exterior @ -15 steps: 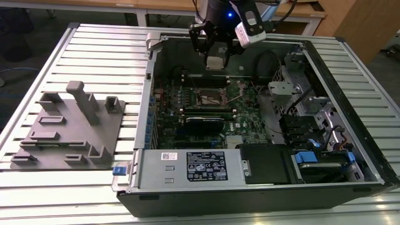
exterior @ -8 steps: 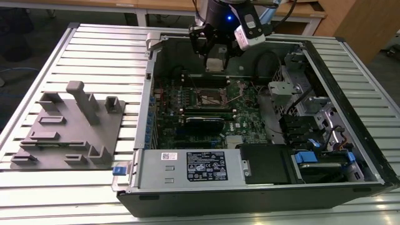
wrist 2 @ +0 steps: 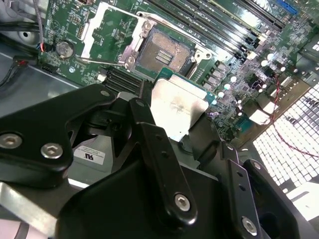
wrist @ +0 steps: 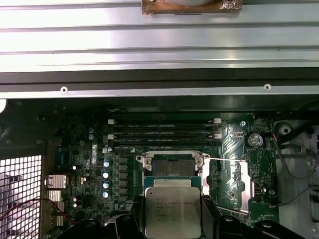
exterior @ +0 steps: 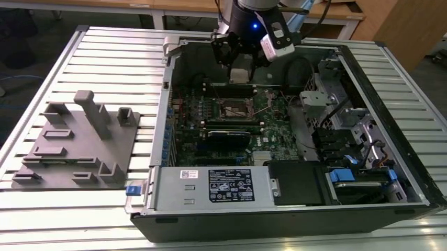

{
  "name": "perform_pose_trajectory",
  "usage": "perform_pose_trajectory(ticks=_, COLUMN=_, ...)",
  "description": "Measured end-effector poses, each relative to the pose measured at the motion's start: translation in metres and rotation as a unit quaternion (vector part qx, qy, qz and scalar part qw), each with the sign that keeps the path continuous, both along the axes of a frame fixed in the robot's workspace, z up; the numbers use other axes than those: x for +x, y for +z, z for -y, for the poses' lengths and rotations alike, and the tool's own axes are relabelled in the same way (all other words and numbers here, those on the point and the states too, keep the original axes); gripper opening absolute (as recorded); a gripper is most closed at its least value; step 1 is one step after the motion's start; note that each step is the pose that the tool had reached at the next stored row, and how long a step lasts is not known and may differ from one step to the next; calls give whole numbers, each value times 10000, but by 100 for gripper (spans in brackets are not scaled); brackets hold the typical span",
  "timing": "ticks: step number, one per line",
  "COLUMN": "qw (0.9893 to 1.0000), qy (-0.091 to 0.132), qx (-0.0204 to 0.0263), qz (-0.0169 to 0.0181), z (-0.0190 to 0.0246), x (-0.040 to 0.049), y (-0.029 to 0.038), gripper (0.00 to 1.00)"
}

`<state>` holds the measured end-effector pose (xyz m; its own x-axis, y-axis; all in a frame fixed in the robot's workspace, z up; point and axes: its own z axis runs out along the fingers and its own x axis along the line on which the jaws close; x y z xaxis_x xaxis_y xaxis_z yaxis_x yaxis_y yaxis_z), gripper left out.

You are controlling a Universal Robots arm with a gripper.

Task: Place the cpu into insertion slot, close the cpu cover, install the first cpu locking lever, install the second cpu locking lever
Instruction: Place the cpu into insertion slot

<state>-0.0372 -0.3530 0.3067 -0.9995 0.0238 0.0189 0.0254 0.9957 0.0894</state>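
Slatted metal table (exterior: 84,52) carries everything. The open computer case (exterior: 279,222) lies on it, with the insertion slot (exterior: 236,111) roughly mid-board inside. The grey fixture plate (exterior: 77,151) sits on the table well to the exterior view's left of the slot, outside the case. The green motherboard (exterior: 272,117) surrounds the slot. The silver power supply box (exterior: 209,188) is on the camera side of the slot.

The gripper (exterior: 239,73) hangs over the case on the far side of the slot and clear of the board. In both wrist views its black fingers (wrist 2: 144,117) pinch the cpu (wrist 2: 178,107) by two opposite edges, metal top showing.

The cpu (wrist: 172,211) is near the slot (wrist: 173,169) but apart from it, not seated. The slot (wrist 2: 162,54) lies uncovered, with the contact field visible. The cpu cover (wrist: 249,191) is flipped open beside the slot, hinged off one side (wrist 2: 90,31). The memory slots (wrist: 164,134) run just beside the slot's other edge.
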Motion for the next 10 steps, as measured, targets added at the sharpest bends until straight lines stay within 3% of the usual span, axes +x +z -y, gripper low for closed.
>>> perform_pose_trajectory(ticks=10, qw=10000, qy=2, qx=1, qz=0, z=0, x=0, y=-27, gripper=54)
